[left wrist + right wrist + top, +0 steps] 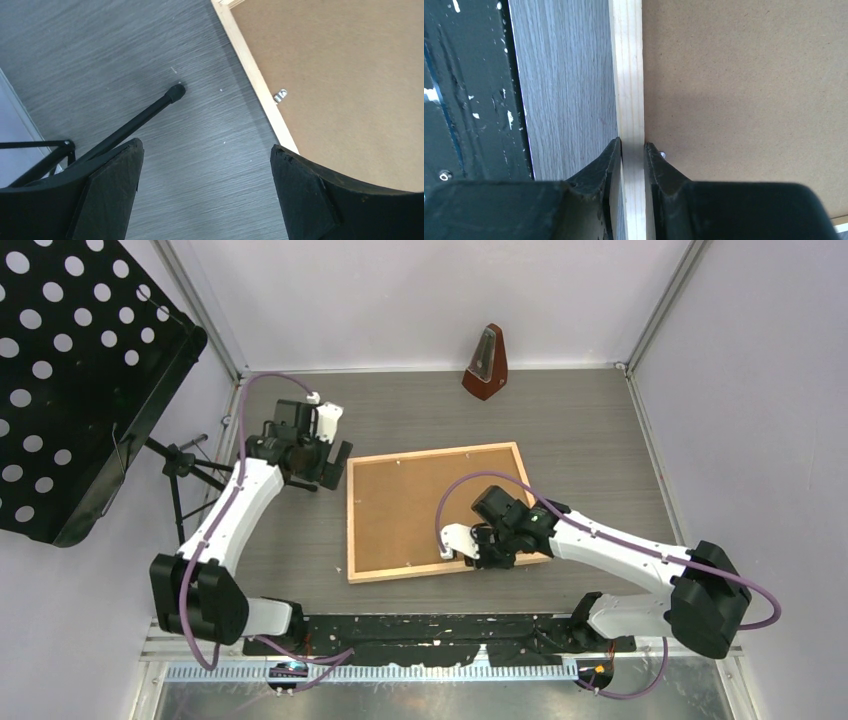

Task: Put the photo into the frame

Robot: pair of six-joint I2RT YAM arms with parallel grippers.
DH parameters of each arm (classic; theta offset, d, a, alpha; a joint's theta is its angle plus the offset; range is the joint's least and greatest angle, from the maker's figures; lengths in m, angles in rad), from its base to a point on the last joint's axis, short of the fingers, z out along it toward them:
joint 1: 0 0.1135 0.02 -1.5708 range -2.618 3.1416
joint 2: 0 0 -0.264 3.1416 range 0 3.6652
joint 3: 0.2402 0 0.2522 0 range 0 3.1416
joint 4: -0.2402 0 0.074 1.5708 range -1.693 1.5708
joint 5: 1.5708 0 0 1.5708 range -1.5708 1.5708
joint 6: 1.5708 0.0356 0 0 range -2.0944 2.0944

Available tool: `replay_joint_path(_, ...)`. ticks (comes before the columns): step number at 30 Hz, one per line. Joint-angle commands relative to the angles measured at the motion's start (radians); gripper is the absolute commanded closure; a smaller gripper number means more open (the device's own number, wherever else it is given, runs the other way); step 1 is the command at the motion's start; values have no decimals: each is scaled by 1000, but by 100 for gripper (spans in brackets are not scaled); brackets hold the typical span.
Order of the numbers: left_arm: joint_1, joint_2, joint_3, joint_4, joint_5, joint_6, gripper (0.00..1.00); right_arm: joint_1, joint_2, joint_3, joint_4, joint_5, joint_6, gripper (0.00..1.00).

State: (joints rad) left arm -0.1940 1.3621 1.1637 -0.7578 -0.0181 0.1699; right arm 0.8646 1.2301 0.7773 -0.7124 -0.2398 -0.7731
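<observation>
1. We find the frame (pixel 351 520) mid-bench, backing board (pixel 410 510) fitted; the photo is unseen, perhaps beneath
2. Our right gripper (pixel 631 150) clenches the frame's near rail; left gripper (pixel 205 147) gapes, empty
3. Securing the back likely remains

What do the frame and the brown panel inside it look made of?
The frame: pale, bare-looking wood, possibly pine; straight grain runs along the rail. The backing board: likely hardboard or MDF; flat brown, matte, finely speckled, no grain.
</observation>
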Motion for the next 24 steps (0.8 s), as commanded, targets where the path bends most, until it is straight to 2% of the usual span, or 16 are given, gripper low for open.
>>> replay_joint_path(1, 7, -122, -6, -23, 106, 74, 3, -10, 1, 80, 36, -20, 90, 94)
replay_joint_path(5, 4, -228, -56, -43, 158, 131, 1, -27, 3, 96, 44, -27, 101, 94)
replay_joint_path(13, -20, -403, -59, -150, 249, 206, 0, -46, -3, 175, -23, -35, 95, 94)
replay_joint_path(18, -80, -528, -139, -127, 234, 251, 0, -55, -11, 231, -53, -56, 105, 94)
replay_joint_path(24, -178, -586, -165, -125, 211, 289, 0, -57, -13, 277, -89, -66, 119, 94)
